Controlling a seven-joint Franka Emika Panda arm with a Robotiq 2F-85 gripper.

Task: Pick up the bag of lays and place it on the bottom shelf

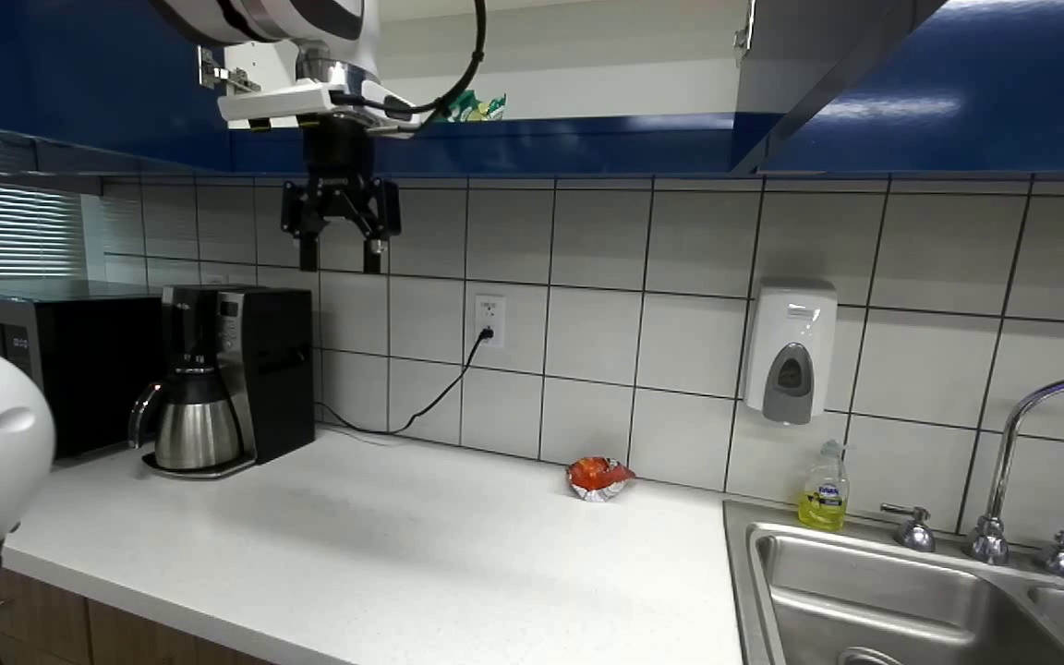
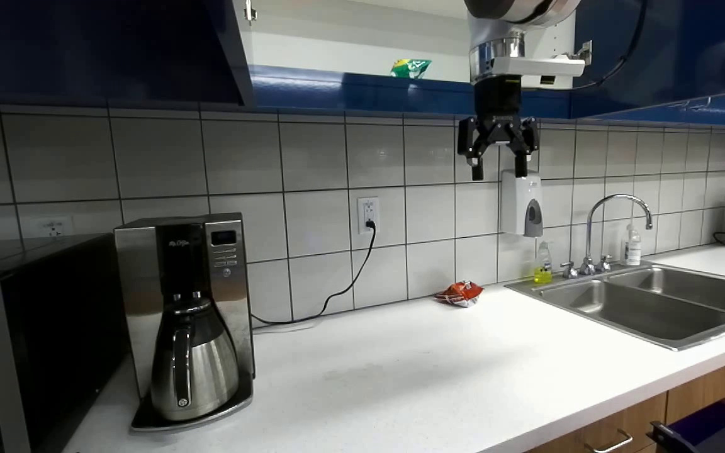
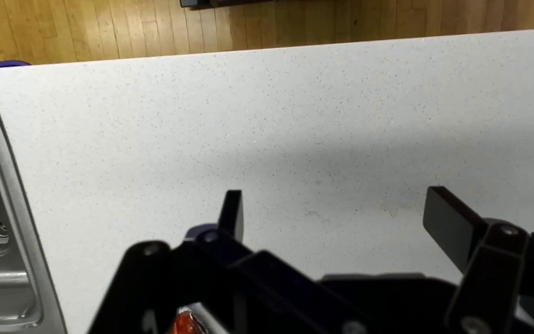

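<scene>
A green and yellow bag (image 1: 477,107) lies in the open cabinet, on its bottom shelf (image 1: 606,143), and it also shows at the shelf's front edge in an exterior view (image 2: 410,68). A red bag with silver foil (image 1: 598,477) lies on the counter by the tiled wall, also in an exterior view (image 2: 460,294). Its edge shows at the bottom of the wrist view (image 3: 186,323). No brand name is readable on either bag. My gripper (image 1: 341,259) is open and empty, pointing down high above the counter. Its fingers are apart in the wrist view (image 3: 334,204).
A coffee maker (image 2: 246,352) and a microwave (image 2: 54,340) stand at one end of the counter (image 1: 458,545). A sink (image 1: 864,591), dish soap (image 1: 824,494) and a wall soap dispenser (image 1: 791,351) are at the other. A cord (image 1: 430,406) runs along the wall.
</scene>
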